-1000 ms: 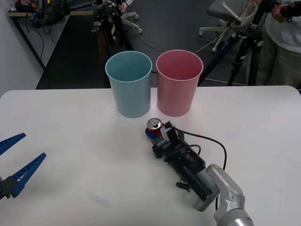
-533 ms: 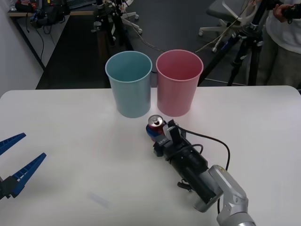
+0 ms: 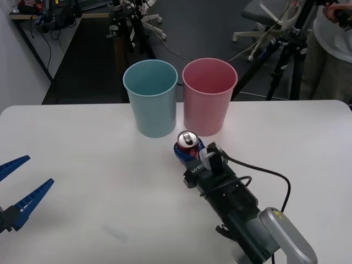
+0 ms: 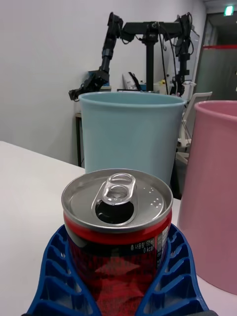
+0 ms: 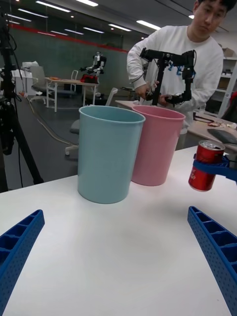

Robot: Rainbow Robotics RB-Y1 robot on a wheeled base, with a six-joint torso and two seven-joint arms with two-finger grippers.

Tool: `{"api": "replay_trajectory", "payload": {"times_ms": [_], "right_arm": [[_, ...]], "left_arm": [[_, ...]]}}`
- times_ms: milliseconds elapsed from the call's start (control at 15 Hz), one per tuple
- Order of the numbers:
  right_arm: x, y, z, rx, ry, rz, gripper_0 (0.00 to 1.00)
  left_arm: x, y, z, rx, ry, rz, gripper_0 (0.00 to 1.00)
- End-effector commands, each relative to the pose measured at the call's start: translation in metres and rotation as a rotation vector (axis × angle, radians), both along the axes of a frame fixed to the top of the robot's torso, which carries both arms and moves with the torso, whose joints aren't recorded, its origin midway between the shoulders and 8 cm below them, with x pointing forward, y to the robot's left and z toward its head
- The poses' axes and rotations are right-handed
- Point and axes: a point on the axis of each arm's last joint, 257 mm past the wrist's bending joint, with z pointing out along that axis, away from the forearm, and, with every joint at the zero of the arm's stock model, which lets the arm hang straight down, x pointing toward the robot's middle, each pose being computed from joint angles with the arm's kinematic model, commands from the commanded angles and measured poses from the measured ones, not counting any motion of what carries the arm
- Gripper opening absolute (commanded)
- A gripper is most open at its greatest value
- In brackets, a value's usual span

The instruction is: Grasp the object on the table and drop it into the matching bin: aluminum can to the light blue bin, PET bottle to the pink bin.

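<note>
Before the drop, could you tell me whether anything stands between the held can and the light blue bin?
Nothing visible does. The right gripper is shut on the aluminum can, which the left wrist view shows raised off the table. The light blue bin stands open just beyond it, and the pink bin is beside that bin, not in between.

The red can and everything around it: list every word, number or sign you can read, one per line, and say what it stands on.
"0 kcal": small white print under the rim of the red can, held in the right gripper.
Other print beside it on the can: too small to read.
Green sign on the far wall: too blurred to read.
Light blue bin and pink bin: no text.
</note>
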Motion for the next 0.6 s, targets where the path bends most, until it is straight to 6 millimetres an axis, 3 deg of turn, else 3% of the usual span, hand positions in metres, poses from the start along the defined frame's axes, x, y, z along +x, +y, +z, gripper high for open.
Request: {"api": "replay_trajectory", "payload": {"times_ms": [67,333,600], "right_arm": [[-0.019,0.005,0.032,0.032,-0.018,0.027,0.00],[-0.027,0.008,0.083,0.051,-0.093,0.016,0.00],[-0.008,0.018,0.135,0.059,-0.174,-0.016,0.00]], "left_arm": [[0.000,0.000,0.000,0.000,0.000,0.000,1.00],[0.000,0.000,0.000,0.000,0.000,0.000,1.00],[0.000,0.000,0.000,0.000,0.000,0.000,1.00]]}}
